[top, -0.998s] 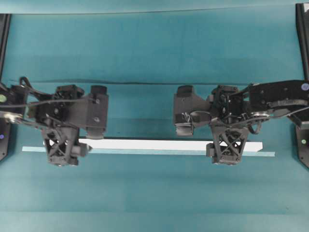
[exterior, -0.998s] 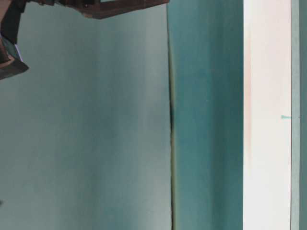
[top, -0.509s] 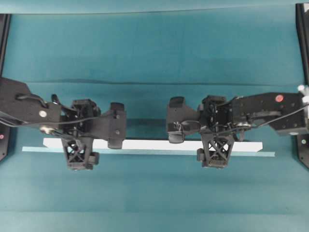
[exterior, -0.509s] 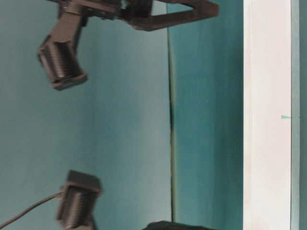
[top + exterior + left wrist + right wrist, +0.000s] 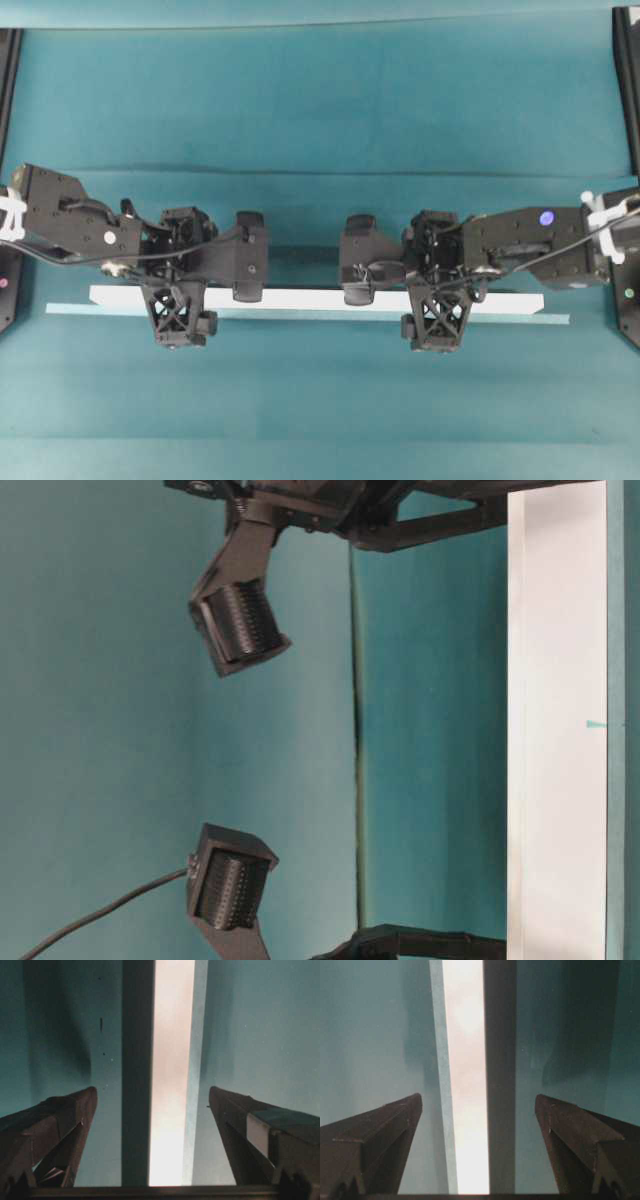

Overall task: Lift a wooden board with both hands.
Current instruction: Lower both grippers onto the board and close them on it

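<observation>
The wooden board (image 5: 320, 299) lies flat on the teal table (image 5: 320, 100), just below centre in the overhead view, its long axis running from nine o'clock to three o'clock. The left gripper (image 5: 152, 1105) and right gripper (image 5: 477, 1110) each straddle it with jaws spread wide, holding nothing. A pale tape strip (image 5: 70, 309) borders its six-o'clock edge.

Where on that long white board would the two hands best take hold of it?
Near each end, from above. The wooden board lies flat, long and narrow, so its two long edges fit between open fingers. The left hand and right hand already straddle it, probably to balance its length.
</observation>
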Controlling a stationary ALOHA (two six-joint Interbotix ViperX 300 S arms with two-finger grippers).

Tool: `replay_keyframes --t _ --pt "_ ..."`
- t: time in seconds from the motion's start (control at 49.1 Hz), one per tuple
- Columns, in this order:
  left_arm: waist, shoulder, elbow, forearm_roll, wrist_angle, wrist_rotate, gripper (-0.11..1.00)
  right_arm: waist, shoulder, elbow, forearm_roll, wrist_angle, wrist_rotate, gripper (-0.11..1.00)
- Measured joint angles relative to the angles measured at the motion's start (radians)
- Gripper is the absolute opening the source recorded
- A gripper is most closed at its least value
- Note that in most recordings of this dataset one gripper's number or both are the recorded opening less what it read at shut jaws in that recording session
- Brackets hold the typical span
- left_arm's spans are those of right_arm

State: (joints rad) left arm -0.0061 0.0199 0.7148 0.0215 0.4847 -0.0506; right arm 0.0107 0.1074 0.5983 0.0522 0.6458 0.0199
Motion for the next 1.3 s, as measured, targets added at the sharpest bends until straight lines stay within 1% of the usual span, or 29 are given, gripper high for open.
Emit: replay_keyframes --t 0.326,0.448,0.489,0.509,0.57,0.611,0.693,0.733,0.774,0.815,0.937,1.304 --pt "0.005 0.002 0.009 0.0 -0.005 -0.003 0.98 0.0 0.003 0.026 0.0 -0.038 0.0 0.91" --pt "0.005 0.002 0.014 0.0 -0.005 -0.003 0.93 -0.002 0.003 0.028 0.0 -0.048 0.0 0.87" --pt "0.005 0.002 0.015 0.0 -0.005 -0.005 0.89 -0.002 0.003 0.026 0.0 -0.049 0.0 0.82" --pt "0.005 0.002 0.017 0.0 -0.005 -0.005 0.86 -0.002 0.003 0.026 0.0 -0.049 0.0 0.78" --pt "0.005 0.0 0.018 0.0 -0.005 -0.005 0.74 -0.003 0.005 0.026 0.0 -0.048 0.0 0.63" --pt "0.003 0.002 0.018 0.0 -0.005 -0.005 0.64 -0.005 0.005 0.026 0.0 -0.046 0.0 0.51" --pt "0.002 0.002 0.018 0.0 -0.008 0.003 0.4 0.0 0.006 0.025 0.0 -0.044 0.0 0.27" --pt "-0.003 0.002 0.018 0.0 -0.012 0.005 0.29 0.0 0.006 0.025 -0.002 -0.044 -0.002 0.21" --pt "-0.008 0.002 0.018 0.0 -0.021 0.009 0.2 0.0 0.006 0.025 0.0 -0.044 -0.002 0.21" --pt "-0.008 0.002 0.018 0.0 -0.028 0.008 0.17 0.0 0.006 0.025 0.0 -0.044 -0.002 0.21" --pt "-0.006 0.0 0.018 0.0 -0.037 -0.002 0.17 0.0 0.006 0.023 -0.002 -0.044 -0.003 0.21" --pt "-0.008 0.002 0.018 0.0 -0.038 -0.002 0.17 0.002 0.006 0.021 0.0 -0.038 -0.003 0.21"
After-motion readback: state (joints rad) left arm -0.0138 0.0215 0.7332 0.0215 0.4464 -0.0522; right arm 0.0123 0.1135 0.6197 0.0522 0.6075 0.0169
